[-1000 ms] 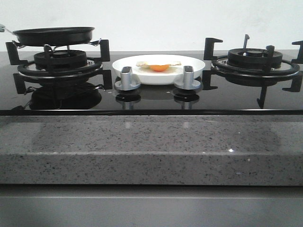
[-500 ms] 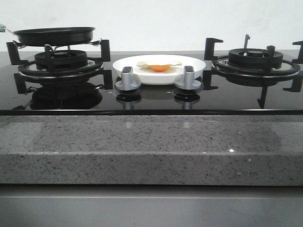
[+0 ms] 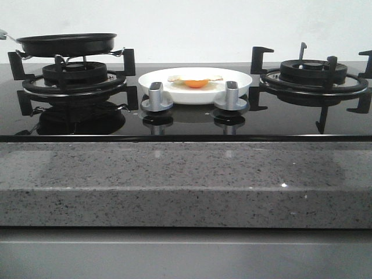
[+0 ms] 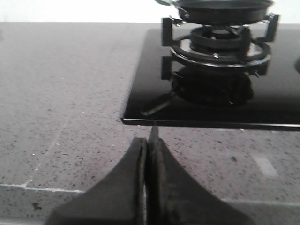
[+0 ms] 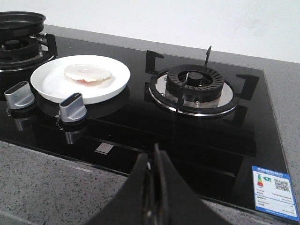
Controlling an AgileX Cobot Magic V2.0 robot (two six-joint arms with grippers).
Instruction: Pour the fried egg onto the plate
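The fried egg (image 3: 196, 81) with its orange yolk lies on the white plate (image 3: 238, 84) in the middle of the hob; both show in the right wrist view, egg (image 5: 88, 73) on plate (image 5: 49, 82). The black frying pan (image 3: 67, 43) sits on the left burner and looks empty; it also shows in the left wrist view (image 4: 222, 9). My left gripper (image 4: 148, 145) is shut and empty over the granite counter, in front of the hob's left corner. My right gripper (image 5: 153, 161) is shut and empty above the hob's front edge, in front of the right burner. Neither gripper shows in the front view.
Two silver knobs (image 3: 156, 96) (image 3: 231, 96) stand in front of the plate. The right burner (image 3: 314, 75) with black pan supports is bare. A speckled granite counter edge (image 3: 186, 180) runs across the front. An energy label (image 5: 275, 192) sticks on the glass hob's front right corner.
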